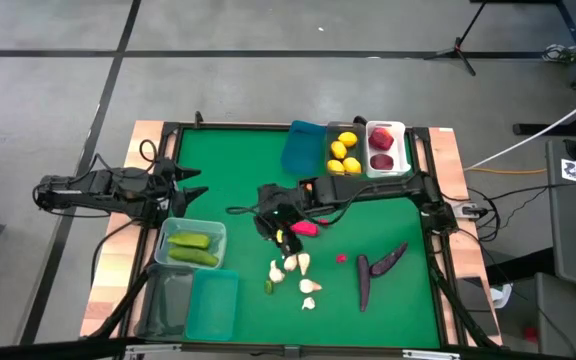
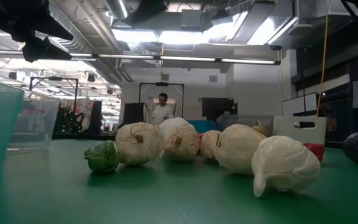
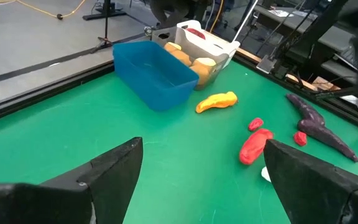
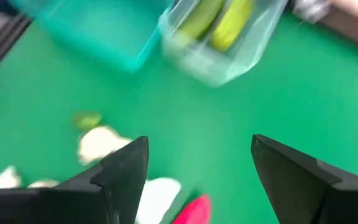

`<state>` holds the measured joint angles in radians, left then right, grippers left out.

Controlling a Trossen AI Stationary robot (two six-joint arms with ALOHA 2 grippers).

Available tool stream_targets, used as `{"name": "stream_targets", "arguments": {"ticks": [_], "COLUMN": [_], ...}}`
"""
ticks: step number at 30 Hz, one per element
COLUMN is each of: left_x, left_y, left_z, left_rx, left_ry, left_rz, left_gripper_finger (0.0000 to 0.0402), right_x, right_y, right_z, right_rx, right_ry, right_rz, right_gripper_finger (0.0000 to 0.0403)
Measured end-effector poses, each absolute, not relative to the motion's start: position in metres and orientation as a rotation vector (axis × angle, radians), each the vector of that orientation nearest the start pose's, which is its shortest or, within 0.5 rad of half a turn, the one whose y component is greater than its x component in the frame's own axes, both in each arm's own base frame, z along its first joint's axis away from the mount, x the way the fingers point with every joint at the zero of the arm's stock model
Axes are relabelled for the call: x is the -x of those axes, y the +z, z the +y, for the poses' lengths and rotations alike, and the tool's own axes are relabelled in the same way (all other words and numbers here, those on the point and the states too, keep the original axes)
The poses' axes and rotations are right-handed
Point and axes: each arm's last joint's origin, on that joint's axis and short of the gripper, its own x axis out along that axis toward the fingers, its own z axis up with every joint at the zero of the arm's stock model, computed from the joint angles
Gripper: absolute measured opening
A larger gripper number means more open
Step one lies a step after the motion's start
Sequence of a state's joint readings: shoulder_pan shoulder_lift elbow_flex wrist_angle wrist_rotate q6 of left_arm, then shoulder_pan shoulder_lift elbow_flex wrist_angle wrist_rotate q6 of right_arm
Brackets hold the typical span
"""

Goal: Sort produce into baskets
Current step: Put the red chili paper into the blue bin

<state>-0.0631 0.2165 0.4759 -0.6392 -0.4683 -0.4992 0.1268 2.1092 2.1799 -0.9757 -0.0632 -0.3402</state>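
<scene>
Five garlics [image 1: 293, 273] loose at mat centre, high view; right gripper [image 1: 276, 226] hovers at their 12 o'clock, jaws partly open, nothing held. Pink pepper [image 1: 305, 228] just at its 3 o'clock; two eggplants [image 1: 380, 264] further toward 4. Left gripper [image 1: 190, 184] waits at the mat's 9 o'clock edge, jaws wide, empty. Lemons [image 1: 344, 150] and apples [image 1: 380, 147] already binned at 1 o'clock; cucumbers [image 1: 192, 248] binned at 8.

Low view: garlics bunched, touching; green scrap [image 2: 102, 156] against the leftmost. Likely light, hard plastic, rounded, so slippery; take one across its widest bulge, an outer one first.

Left wrist view: blue bin [image 3: 155, 72] empty; carrot [image 3: 216, 101] loose beside it.

Right wrist view: fingers [image 4: 127, 167] apart over bare mat, garlic and pepper just under; neighbours may get nudged.
</scene>
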Motion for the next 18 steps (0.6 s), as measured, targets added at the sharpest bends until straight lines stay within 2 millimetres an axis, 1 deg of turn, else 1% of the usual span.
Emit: {"name": "stream_targets", "arguments": {"ticks": [4, 6, 10, 12, 14, 16, 18], "left_x": [-0.071, -0.071, -0.072, -0.073, -0.074, -0.075, -0.076], "left_y": [0.246, 0.246, 0.245, 0.241, 0.237, 0.233, 0.233], "left_z": [0.009, 0.009, 0.009, 0.008, 0.008, 0.008, 0.008], "left_rx": [0.411, 0.412, 0.411, 0.401, 0.393, 0.394, 0.395], "left_ry": [0.486, 0.486, 0.485, 0.486, 0.483, 0.480, 0.477], "left_rz": [0.254, 0.254, 0.256, 0.267, 0.282, 0.291, 0.288], "left_gripper_finger": [0.0329, 0.0329, 0.0329, 0.0329, 0.0329, 0.0329, 0.0329], "right_x": [-0.447, -0.447, -0.448, -0.446, -0.442, -0.436, -0.429], "right_y": [0.326, 0.320, 0.309, 0.297, 0.278, 0.261, 0.249], "right_z": [0.052, 0.048, 0.049, 0.054, 0.060, 0.067, 0.076], "right_rx": [0.216, 0.158, 0.072, 0.020, -0.034, -0.062, -0.072], "right_ry": [0.396, 0.379, 0.335, 0.313, 0.285, 0.263, 0.248], "right_rz": [0.940, 0.972, 1.016, 1.068, 1.151, 1.215, 1.250], "right_gripper_finger": [0.0282, 0.0282, 0.0282, 0.0282, 0.0282, 0.0282, 0.0282]}}
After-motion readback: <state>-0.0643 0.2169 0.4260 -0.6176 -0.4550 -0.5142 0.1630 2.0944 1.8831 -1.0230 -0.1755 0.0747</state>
